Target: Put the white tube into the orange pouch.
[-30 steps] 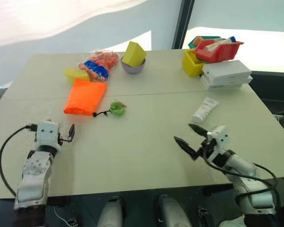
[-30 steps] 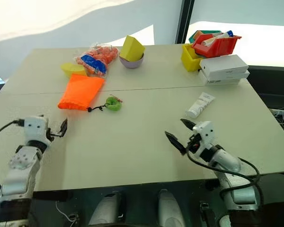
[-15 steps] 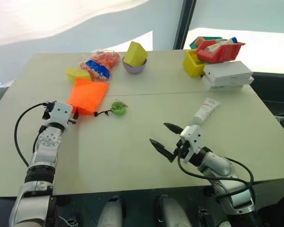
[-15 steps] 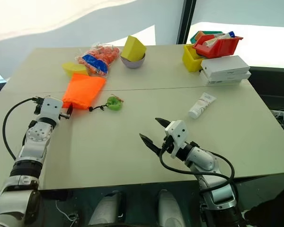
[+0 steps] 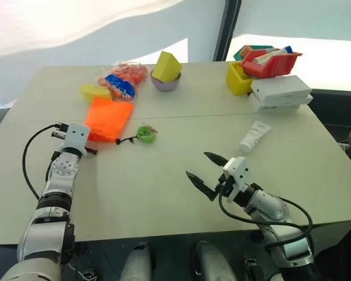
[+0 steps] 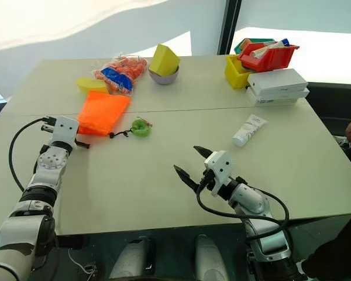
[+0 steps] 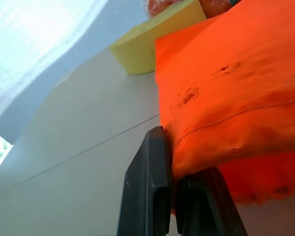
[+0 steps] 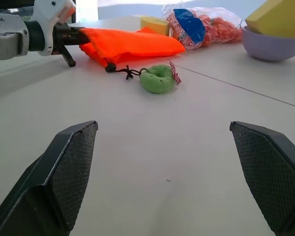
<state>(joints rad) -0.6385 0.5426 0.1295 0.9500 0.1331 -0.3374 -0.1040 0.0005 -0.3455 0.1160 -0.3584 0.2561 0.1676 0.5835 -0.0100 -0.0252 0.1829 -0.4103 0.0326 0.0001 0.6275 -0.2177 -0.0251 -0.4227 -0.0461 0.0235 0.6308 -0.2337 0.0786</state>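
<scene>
Left gripper [image 7: 174, 196]: clamped on orange pouch [image 5: 108, 118] edge. Right gripper [image 5: 206, 170]: wide, empty. White tube [image 5: 254, 136]: untouched on table, not yet bagged.

The left arm reached forward along the table's left side, its forearm running toward 12 o'clock, a black cable looping out at its 9 o'clock side. The left gripper [image 5: 89, 142] was level and pointed ahead, its two black fingers [image 7: 148, 184] pinched together on the near edge of the orange pouch [image 5: 108, 119]. The right arm lay low near the front edge, bent at the elbow, its forearm angled toward 10 o'clock. The right gripper [image 5: 206, 171] hovered level, its jaws spread wide with nothing between them.
</scene>
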